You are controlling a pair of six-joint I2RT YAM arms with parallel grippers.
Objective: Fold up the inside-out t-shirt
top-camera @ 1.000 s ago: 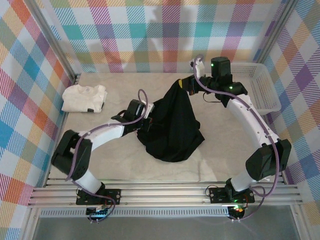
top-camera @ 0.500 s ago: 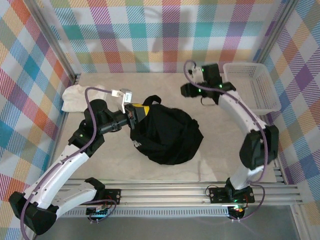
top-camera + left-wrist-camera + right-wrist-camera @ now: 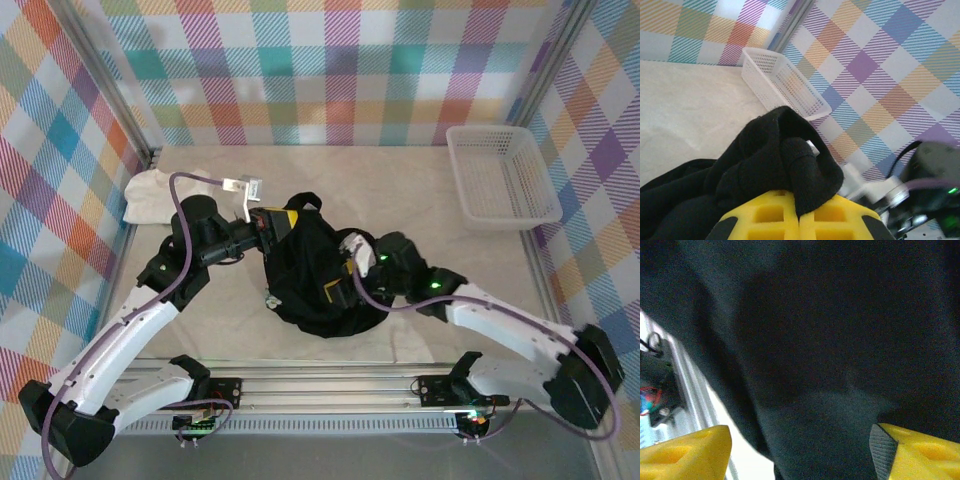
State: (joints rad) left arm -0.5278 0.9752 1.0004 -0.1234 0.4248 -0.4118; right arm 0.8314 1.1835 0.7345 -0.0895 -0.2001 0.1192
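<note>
Hiding left gripper (image 3: 799,214) tips: bunched t-shirt (image 3: 305,290)

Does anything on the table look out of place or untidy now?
The black t-shirt lies bunched in a heap at mid-table, not spread flat; the left gripper pinches a fold of it. Nothing looks spilled or damaged.

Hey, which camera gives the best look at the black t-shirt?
Top external: the whole bunched black t-shirt is in frame. Left wrist has one fold pinched in the shut left fingers; right wrist, just dark cloth close beyond the open right fingers.
</note>
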